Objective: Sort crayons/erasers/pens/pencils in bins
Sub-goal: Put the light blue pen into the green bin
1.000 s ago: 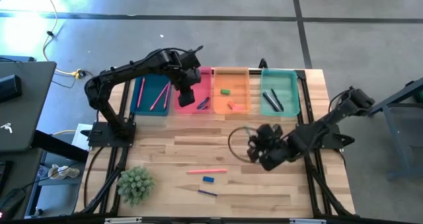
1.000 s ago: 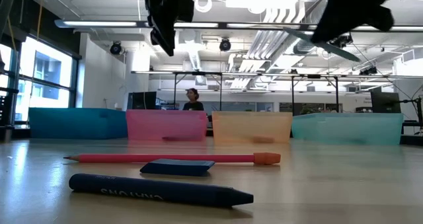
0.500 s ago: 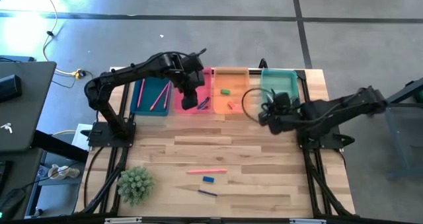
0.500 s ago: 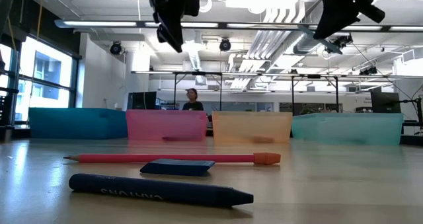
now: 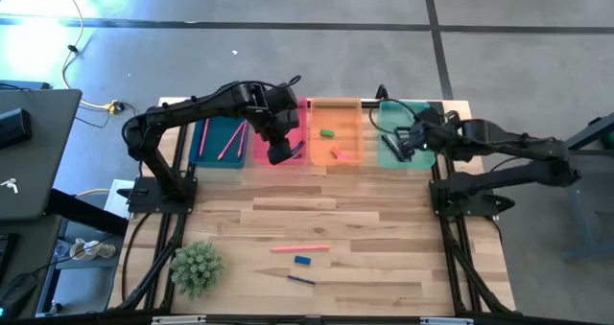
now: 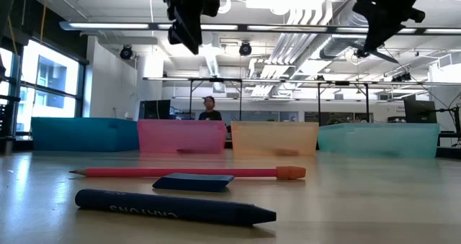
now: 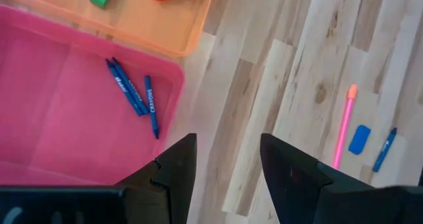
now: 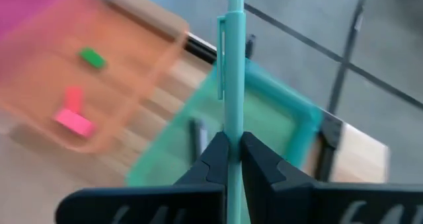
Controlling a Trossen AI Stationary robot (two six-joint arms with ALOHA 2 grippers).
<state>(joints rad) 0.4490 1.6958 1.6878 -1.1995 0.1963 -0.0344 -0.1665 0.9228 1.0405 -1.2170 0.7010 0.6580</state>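
High view: right gripper [image 5: 407, 141] over the teal-green bin [image 5: 425, 107] at about one o'clock on the worktop [image 5: 384, 258], carrying something for delivery; left gripper [image 5: 279, 150] over the near edge of the pink bin [image 5: 301, 107] at about eleven o'clock, nothing visible between its fingers; dark blue bin [image 5: 238, 161] at ten o'clock holding pink sticks; orange bin [image 5: 345, 104] at twelve o'clock holding a green eraser [image 5: 327, 131] and pink-red ones; still unsorted toward six o'clock: a pink pencil [image 5: 300, 248], a blue eraser [image 5: 302, 261], a dark blue crayon [image 5: 300, 280].

Low view: both arms high above the row of bins; pencil, eraser and crayon lying close together in the foreground, eraser between the other two.

Left wrist view: fingers spread apart and empty; blue crayons [image 7: 132, 95] already lying in the pink bin below.

Right wrist view: fingers clamped on a teal pen [image 8: 232, 65], held upright, teal-green bin below with dark pens inside.

Step in hand, judged: dropping the pen into the teal-green bin; next move calls for lowering over the bin's middle, releasing, then going back toward six o'clock for the leftovers.
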